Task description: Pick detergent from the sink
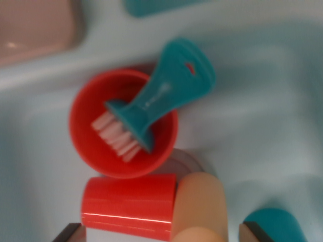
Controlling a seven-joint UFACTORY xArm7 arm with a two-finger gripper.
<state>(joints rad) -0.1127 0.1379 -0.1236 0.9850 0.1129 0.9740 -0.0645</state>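
Looking down from the wrist into a pale blue sink (pixel 272 111). Pincer (pixel 160 233) sits at the bottom edge; only the two dark fingertip corners show, one at the wrist view's left (pixel 70 233) and one at the wrist view's right (pixel 251 232). They stand wide apart, so the jaws are open, gripping nothing. Between the tips lies the detergent bottle (pixel 199 206): peach body on its side, with a separate red cup lying beside it at the wrist view's left. Cup and body fill most of the gap between the tips. Whether either tip touches the cup or the bottle cannot be told; both look just clear of them.

Just above that cup, another red cup (pixel 88 136) sits on the sink floor, mouth facing the camera. Its rim looks to be touching or nearly touching the lying cup. Inside the upright cup leans a teal brush (pixel 166 91), pale pink bristles down in the cup, wide handle end sticking out over the rim toward upper right, with a small red mark on the handle.

A rounded teal object (pixel 277 224) lies at the lower right, just beside the right fingertip, cut off by the frame. Another teal shape (pixel 151 6) is at the top edge. A pinkish block (pixel 35 27) is at the upper left, outside the basin. View is blurry.
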